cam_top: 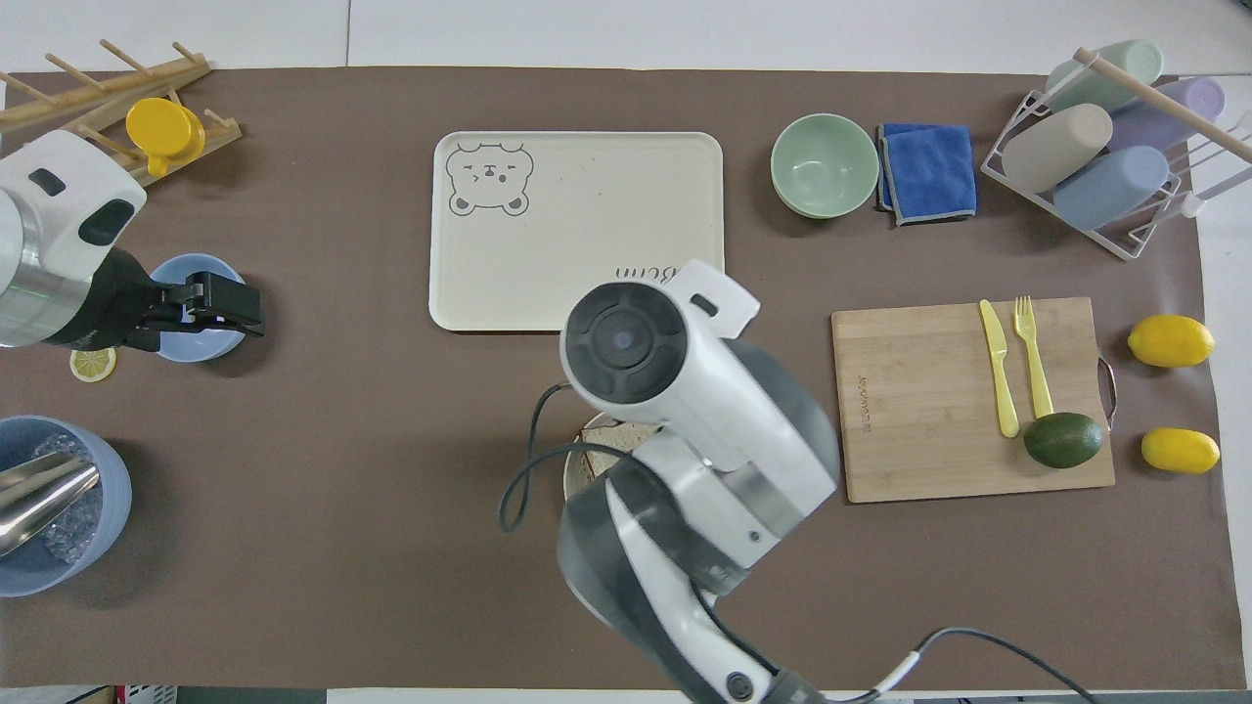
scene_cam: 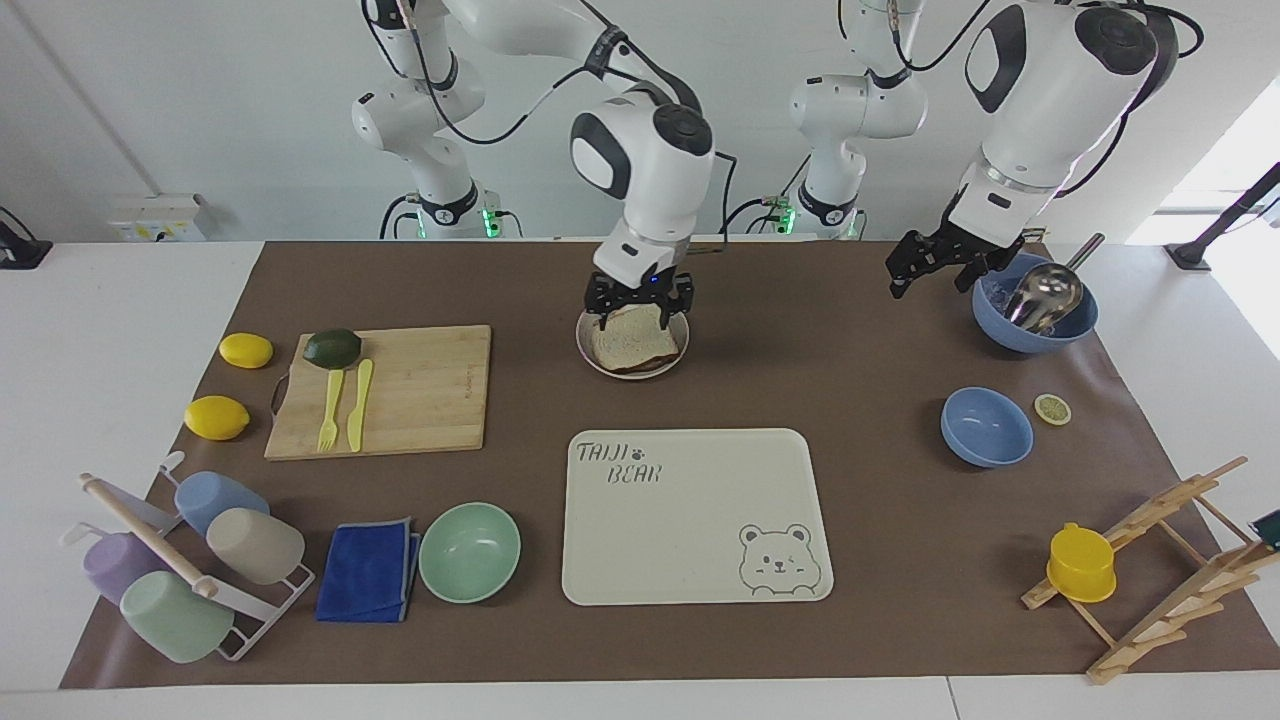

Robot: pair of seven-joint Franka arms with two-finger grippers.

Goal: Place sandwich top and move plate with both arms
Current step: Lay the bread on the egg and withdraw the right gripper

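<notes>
I see the brown table mat (scene_cam: pixel 870 520) with the cream bear tray (scene_cam: pixel 697 516) in the middle. The right arm (scene_cam: pixel 640 160) rises over the plate. The left arm (scene_cam: pixel 1040 90) waits, up over the mat near the big blue bowl (scene_cam: pixel 1035 318) with the metal scoop. The small round plate (scene_cam: pixel 632 368) sits nearer to the robots than the tray. The sandwich top (scene_cam: pixel 632 338) lies flat on the plate, on the other slice. The right gripper (scene_cam: pixel 639 308) hangs just over the bread with its 2 fingers spread wide, holding nothing. The left gripper (scene_cam: pixel 930 264) has its fingers apart and holds nothing too.
</notes>
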